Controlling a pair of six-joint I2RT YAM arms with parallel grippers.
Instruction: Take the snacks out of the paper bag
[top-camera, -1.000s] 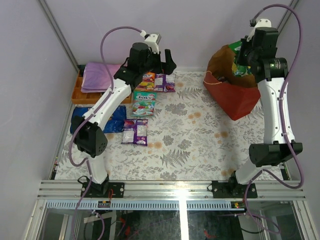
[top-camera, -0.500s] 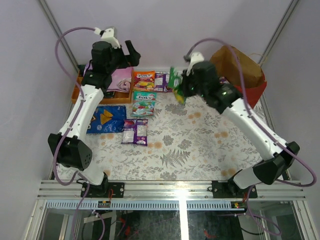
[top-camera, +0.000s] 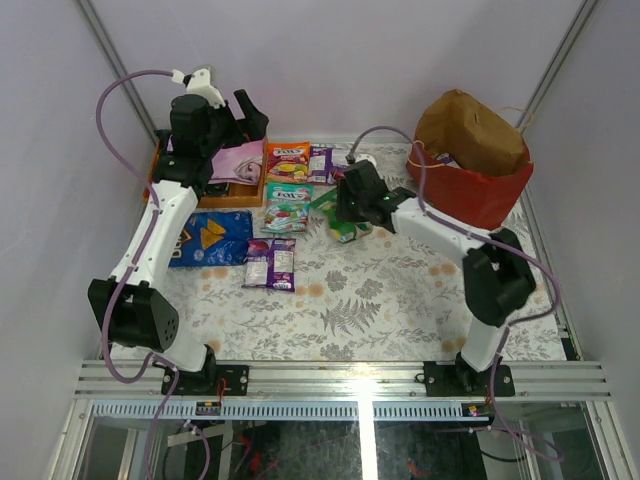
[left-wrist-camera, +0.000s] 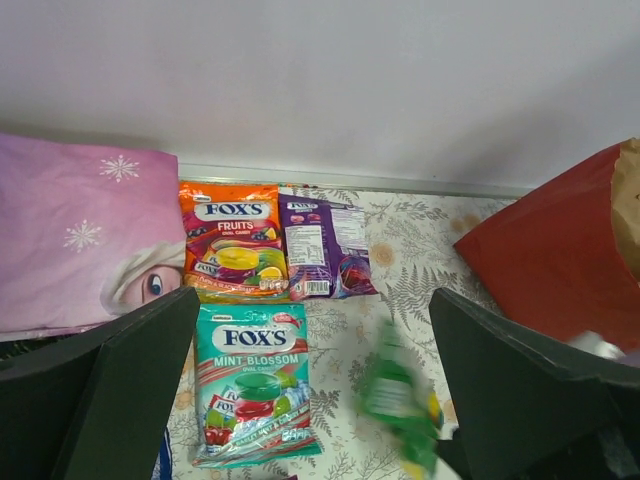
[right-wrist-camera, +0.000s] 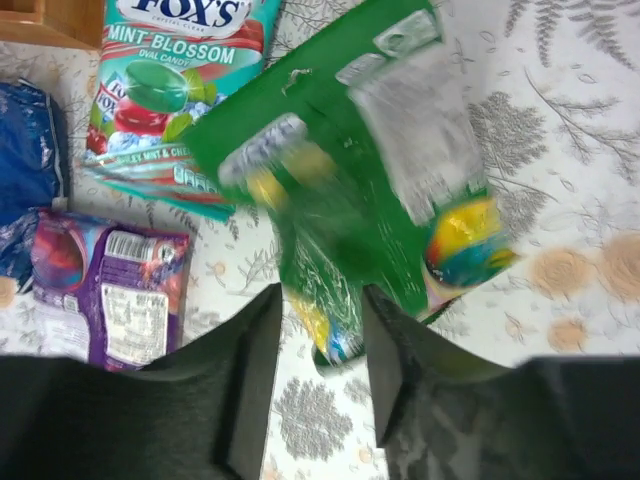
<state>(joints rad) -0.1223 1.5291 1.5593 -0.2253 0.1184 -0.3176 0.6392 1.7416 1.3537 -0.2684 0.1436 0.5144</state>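
Note:
A green snack packet lies blurred over the floral table right of the mint packet, and its lower end shows between the parted jaws of my right gripper, with gaps on both sides. Further snacks lie on the table: an orange packet, a purple one, purple packets and a blue Doritos bag. The red paper bag stands at the back right. My left gripper hovers wide open above the back left, holding nothing.
A purple-pink cloth rests on an orange tray at the back left. The back wall runs close behind the packets. In the left wrist view the paper bag's red side fills the right.
The right arm swung from the bag to the table's middle with the green packet, lowered it beside the mint packet, and its jaws have parted. The left arm drew back over the tray.

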